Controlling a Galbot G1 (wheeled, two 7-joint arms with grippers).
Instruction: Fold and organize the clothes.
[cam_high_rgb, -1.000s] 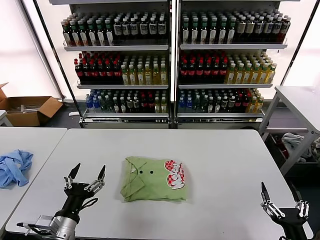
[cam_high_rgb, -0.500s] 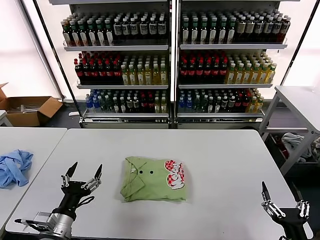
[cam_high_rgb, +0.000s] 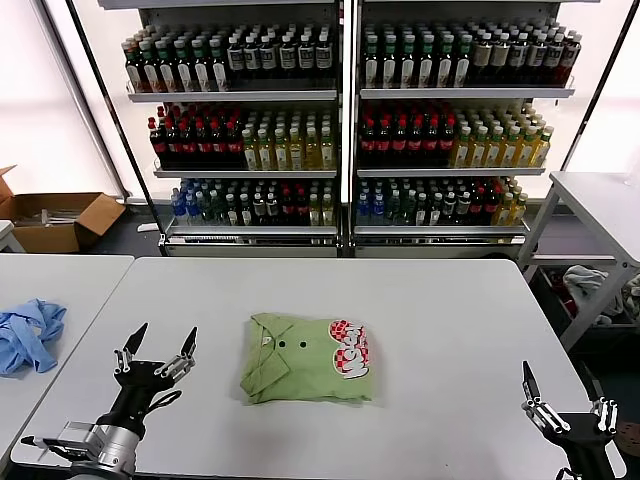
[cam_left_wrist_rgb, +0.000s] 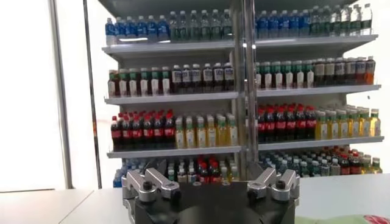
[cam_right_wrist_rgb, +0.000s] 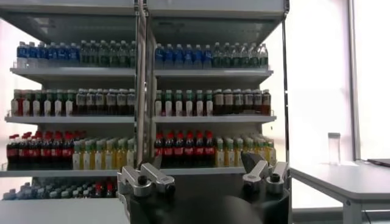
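The clothes, a light green shirt (cam_high_rgb: 308, 358), lie folded into a neat rectangle in the middle of the grey table (cam_high_rgb: 450, 310). The collar, two dark buttons and a red-and-white print face up. My left gripper (cam_high_rgb: 166, 330) is open above the table's near left part, a hand's width left of the shirt and apart from it. It holds nothing. In the left wrist view the left gripper (cam_left_wrist_rgb: 210, 182) points at the shelves, and a sliver of the shirt (cam_left_wrist_rgb: 341, 220) shows at the edge. My right gripper (cam_high_rgb: 562, 388) is open and empty at the near right corner. The right wrist view has that gripper (cam_right_wrist_rgb: 204, 176) facing the shelves too.
A crumpled light blue garment (cam_high_rgb: 28, 335) lies on the neighbouring table to the left. Tall shelves of bottles (cam_high_rgb: 340, 120) stand behind the table. A cardboard box (cam_high_rgb: 55, 220) sits on the floor at the far left. Another table (cam_high_rgb: 600, 200) stands at the right.
My left gripper has moved slightly to the left, away from the shirt, still open. The right gripper and the shirt have stayed in place.
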